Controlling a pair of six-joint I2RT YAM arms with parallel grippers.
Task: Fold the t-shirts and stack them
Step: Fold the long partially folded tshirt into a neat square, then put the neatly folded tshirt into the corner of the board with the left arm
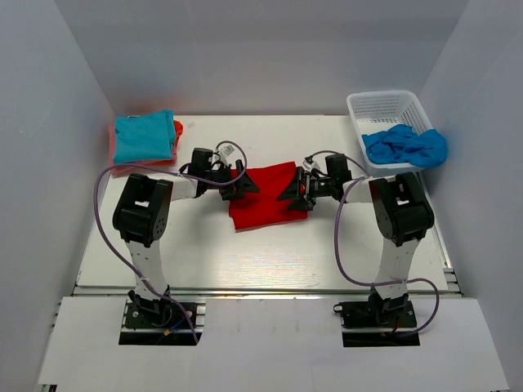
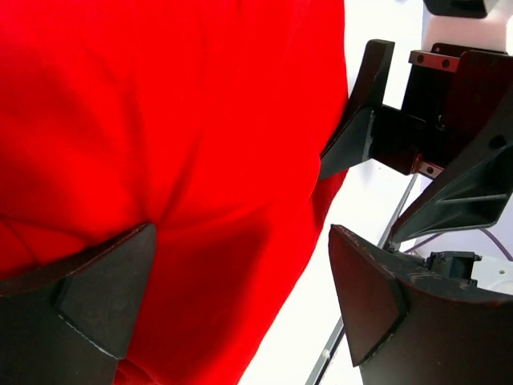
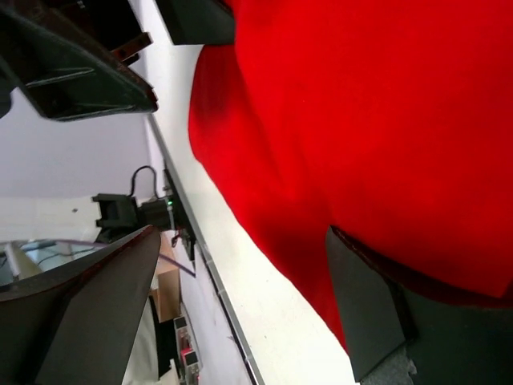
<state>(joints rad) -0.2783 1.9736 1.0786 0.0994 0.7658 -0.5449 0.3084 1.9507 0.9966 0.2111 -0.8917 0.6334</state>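
A flat t-shirt (image 1: 263, 196) lies mid-bench (image 1: 204, 253), with the folded stack (image 1: 145, 137) at the far left corner. A bunched t-shirt (image 1: 404, 147) overhangs the basket (image 1: 384, 104), far right.

Robot lab test cell.
Boxed in by plain white panels (image 1: 261, 57) on three sides; fitted with a white table (image 1: 245, 255), an aluminium rail (image 1: 261, 289) along its near edge, left arm (image 1: 143, 216) and right arm (image 1: 402, 214) bolted there, purple cables (image 1: 337, 237) trailing.
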